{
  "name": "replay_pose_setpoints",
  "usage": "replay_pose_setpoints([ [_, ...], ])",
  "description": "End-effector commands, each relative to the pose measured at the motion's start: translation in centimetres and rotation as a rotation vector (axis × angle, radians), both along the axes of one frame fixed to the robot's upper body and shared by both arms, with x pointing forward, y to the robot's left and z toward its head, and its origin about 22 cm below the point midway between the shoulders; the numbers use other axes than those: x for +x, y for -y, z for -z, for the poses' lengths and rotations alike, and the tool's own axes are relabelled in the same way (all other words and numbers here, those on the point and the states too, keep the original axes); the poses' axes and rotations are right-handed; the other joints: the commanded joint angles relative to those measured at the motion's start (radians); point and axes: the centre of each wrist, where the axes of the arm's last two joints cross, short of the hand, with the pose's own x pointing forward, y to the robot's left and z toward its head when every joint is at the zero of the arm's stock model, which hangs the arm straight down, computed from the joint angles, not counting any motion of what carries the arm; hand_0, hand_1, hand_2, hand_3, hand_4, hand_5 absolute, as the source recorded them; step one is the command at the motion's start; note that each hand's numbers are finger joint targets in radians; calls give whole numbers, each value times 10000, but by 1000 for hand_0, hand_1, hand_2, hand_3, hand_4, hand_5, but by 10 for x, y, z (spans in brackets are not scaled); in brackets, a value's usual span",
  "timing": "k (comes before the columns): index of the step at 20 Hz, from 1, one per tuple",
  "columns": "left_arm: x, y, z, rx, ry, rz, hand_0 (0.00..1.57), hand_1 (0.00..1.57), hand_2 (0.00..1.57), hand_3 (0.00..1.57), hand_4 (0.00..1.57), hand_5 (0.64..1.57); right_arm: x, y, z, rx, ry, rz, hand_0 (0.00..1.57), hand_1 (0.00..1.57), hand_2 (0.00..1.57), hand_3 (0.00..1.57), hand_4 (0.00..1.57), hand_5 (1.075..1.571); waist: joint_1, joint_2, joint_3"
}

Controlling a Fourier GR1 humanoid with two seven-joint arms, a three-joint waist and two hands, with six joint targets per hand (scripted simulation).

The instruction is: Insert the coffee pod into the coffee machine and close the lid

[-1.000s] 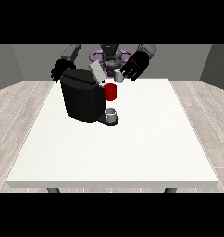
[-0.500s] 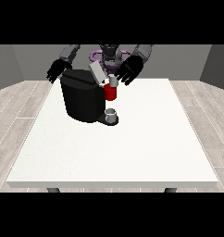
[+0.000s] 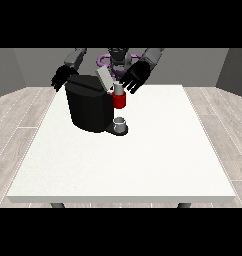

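Observation:
A black coffee machine [image 3: 89, 107] stands on the white table [image 3: 143, 160] at the back left. Its grey lid [image 3: 105, 78] is tilted up at the top. A red brew head [image 3: 119, 100] sticks out on the machine's right side, with a small grey-white pod [image 3: 118, 89] held just over it. A grey cup [image 3: 120, 124] rests on the base below. The hand at the view's right [image 3: 135, 76] hovers just right of the lid, holding the pod, fingers spread downward. The hand at the view's left [image 3: 62, 77] hangs behind the machine's left corner, fingers relaxed.
The robot's torso [image 3: 116, 57] stands behind the table's far edge. The table's front and right parts stretch wide and white. A wooden floor [image 3: 13, 120] surrounds the table.
The hand at the view's right has shifted slightly left and down, closer to the lid and brew head, carrying the pod along. The other hand has barely moved.

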Motion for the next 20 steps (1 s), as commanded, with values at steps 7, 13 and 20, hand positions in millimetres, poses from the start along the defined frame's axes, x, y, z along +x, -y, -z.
replay_pose_setpoints([
  [7,0,2,-1,-56,-325,485,1204,1204,1279,1208,521,1571,-8,7,20,248,18,407,0,0,0,0,513,1571,273,-80,0],
  [13,1,11,9,366,118,106,1208,1208,1265,1191,493,1571,1,17,5,154,322,430,0,0,0,0,457,1571,162,375,0],
  [20,3,12,8,-37,-52,-77,1220,1220,1252,1152,467,1571,-4,-1,7,245,565,75,0,0,0,0,446,1571,-135,557,-1],
])
